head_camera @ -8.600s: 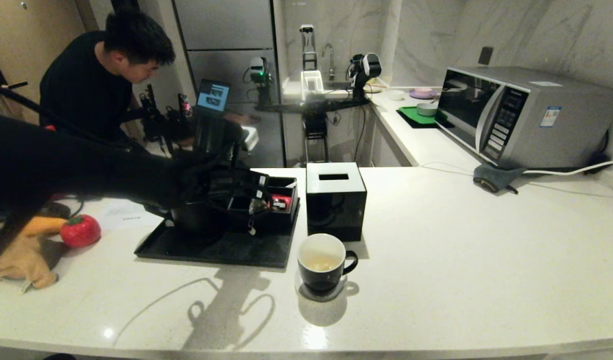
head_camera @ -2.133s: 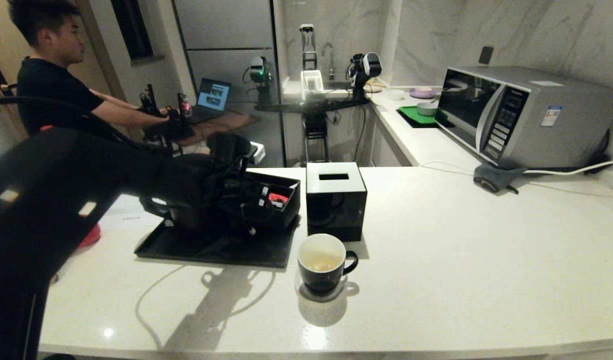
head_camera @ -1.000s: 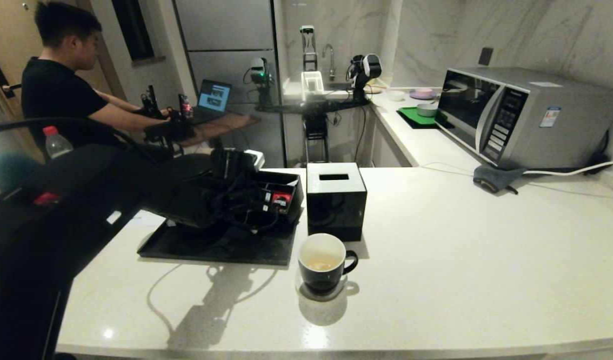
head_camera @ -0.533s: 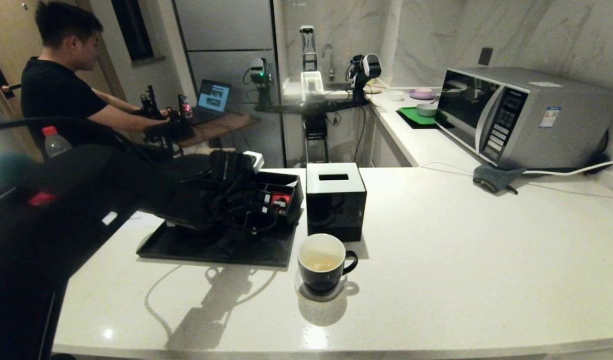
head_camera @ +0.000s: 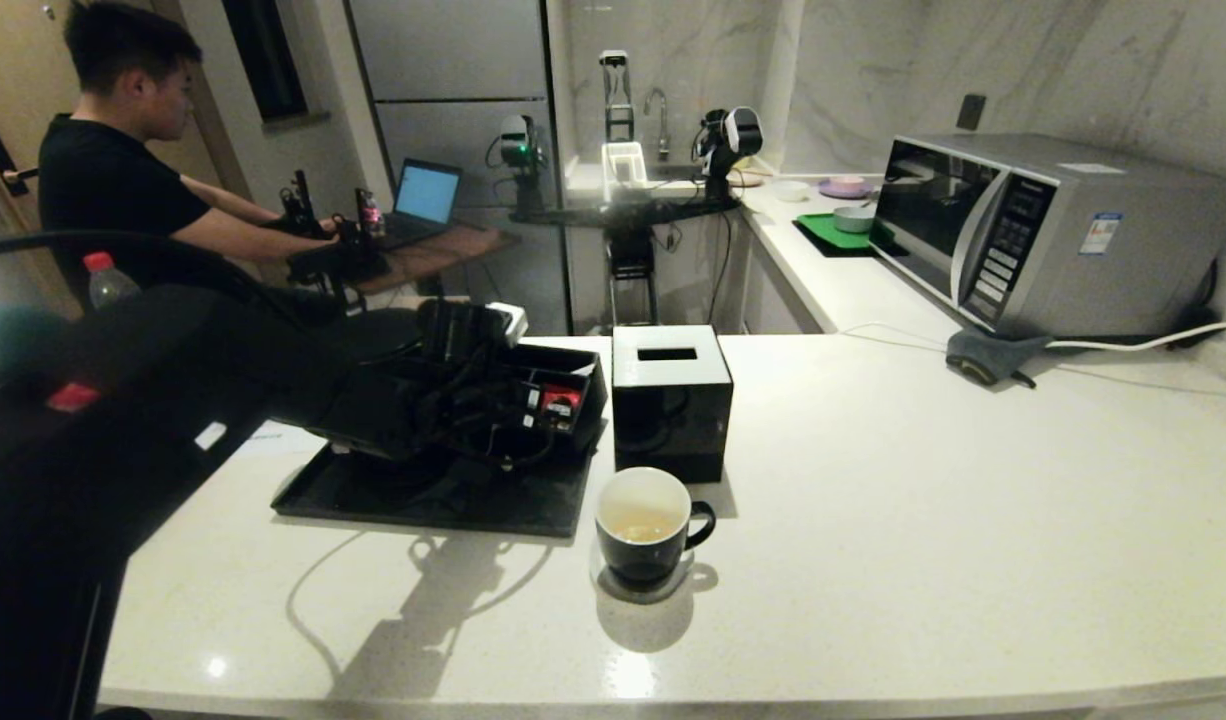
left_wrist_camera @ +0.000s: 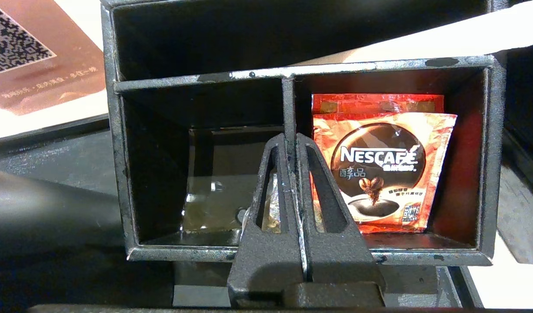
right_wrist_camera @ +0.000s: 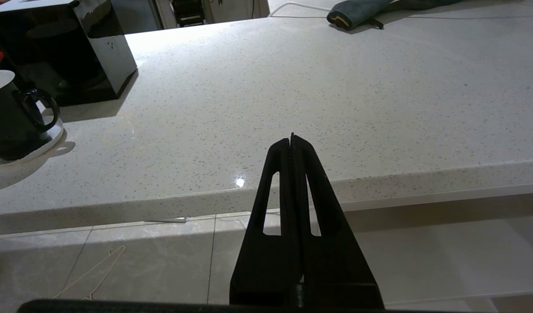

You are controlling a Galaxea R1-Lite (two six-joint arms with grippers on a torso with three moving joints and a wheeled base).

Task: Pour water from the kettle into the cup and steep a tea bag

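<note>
At the far left we see a person [head_camera: 103,190] in a black shirt seated at a side desk with a laptop [head_camera: 425,195]. Nearer, our left arm reaches across to a black tray [head_camera: 373,495] on the left part of the white table [head_camera: 923,480]. The left gripper [left_wrist_camera: 291,143] hangs over a black divided box [left_wrist_camera: 301,71] standing on that tray, its jaws pressed together, with a thin string or tag edge pinched between them; we cannot tell whether the tea bag hangs from it. A red coffee packet [left_wrist_camera: 381,169] stands in the box's right-hand compartment. The kettle is hidden behind the arm, so we cannot place it. Just right of the tray stands a glossy black cube box [head_camera: 670,400] with a white slotted top. Near of it, the cup [head_camera: 645,525] stands upright on a saucer, with pale yellowish water [head_camera: 641,524] low inside. Far right sits a microwave [head_camera: 1053,230]. The right gripper [right_wrist_camera: 292,140] is raised beyond the table's near edge, jaws together, holding nothing.
</note>
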